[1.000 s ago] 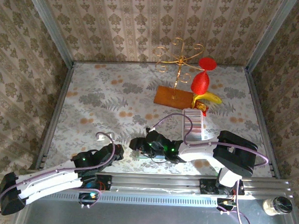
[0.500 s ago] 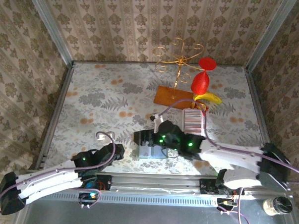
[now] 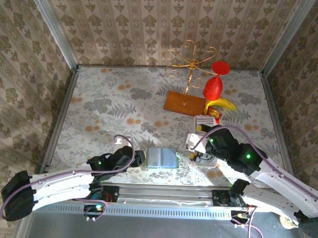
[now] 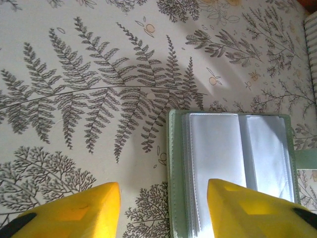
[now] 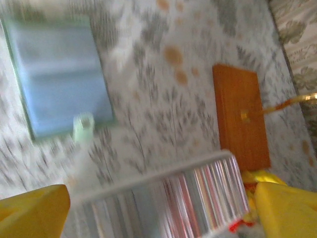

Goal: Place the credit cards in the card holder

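Card holder (image 3: 161, 158) lies open on the fern-print table (image 3: 107, 106) near the front edge, its clear pockets apparently empty, so no card seems loaded yet; left gripper (image 4: 163, 210) straddles its edge with fingers apart and empty, while right gripper (image 5: 158, 213) is spread wide, empty, above the white ribbed tray (image 5: 198, 193).

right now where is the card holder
In the top view the card holder lies open near the front edge of the table, centre, with the left gripper at its left end and the white ribbed tray to its right.
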Controlling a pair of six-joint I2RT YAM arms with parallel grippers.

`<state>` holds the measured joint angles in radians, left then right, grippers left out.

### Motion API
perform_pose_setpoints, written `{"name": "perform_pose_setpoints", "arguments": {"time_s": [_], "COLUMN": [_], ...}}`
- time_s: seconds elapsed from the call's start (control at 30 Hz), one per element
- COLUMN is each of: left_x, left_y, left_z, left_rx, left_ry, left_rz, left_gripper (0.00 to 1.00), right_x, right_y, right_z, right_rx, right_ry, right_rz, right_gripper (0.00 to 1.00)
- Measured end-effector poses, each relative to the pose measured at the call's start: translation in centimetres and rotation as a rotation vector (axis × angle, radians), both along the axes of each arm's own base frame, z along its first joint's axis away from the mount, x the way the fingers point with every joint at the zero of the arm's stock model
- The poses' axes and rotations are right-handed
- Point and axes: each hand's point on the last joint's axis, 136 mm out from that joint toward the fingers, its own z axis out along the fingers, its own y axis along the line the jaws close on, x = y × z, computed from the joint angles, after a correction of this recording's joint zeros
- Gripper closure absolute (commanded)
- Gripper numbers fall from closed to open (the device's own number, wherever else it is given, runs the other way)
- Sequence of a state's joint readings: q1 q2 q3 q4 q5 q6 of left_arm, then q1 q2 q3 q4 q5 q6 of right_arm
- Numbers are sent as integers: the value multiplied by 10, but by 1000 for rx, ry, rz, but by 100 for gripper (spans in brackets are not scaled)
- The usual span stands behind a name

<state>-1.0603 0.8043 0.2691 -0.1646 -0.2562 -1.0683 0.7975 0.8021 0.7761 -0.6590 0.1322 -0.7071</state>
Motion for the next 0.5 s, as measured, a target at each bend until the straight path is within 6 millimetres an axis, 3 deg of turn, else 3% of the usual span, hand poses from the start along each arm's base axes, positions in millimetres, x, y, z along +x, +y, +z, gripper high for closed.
{"name": "perform_pose_setpoints", "arguments": {"time_s": [0.1, 0.23, 0.33, 0.5], "left_x": [2, 0, -2, 0], "left_y": [-2, -4, -6, -8], "left_z": [1, 1, 2, 4], "left_rx": [-16, -27, -32, -54], "left_ry": [10, 23, 25, 21], "left_rz": [-9, -32, -45, -49], "left_gripper": [44, 42, 41, 41], "right_x": [0, -5, -2, 13], "right_y": [-26, -43, -45, -41], "right_z": [-37, -80, -95, -102], "right_rx": [-176, -334, -390, -428], "right_ry": [10, 62, 59, 11], "right_rz": [40, 106, 139, 145], "right_gripper": [0, 0, 0, 0]}}
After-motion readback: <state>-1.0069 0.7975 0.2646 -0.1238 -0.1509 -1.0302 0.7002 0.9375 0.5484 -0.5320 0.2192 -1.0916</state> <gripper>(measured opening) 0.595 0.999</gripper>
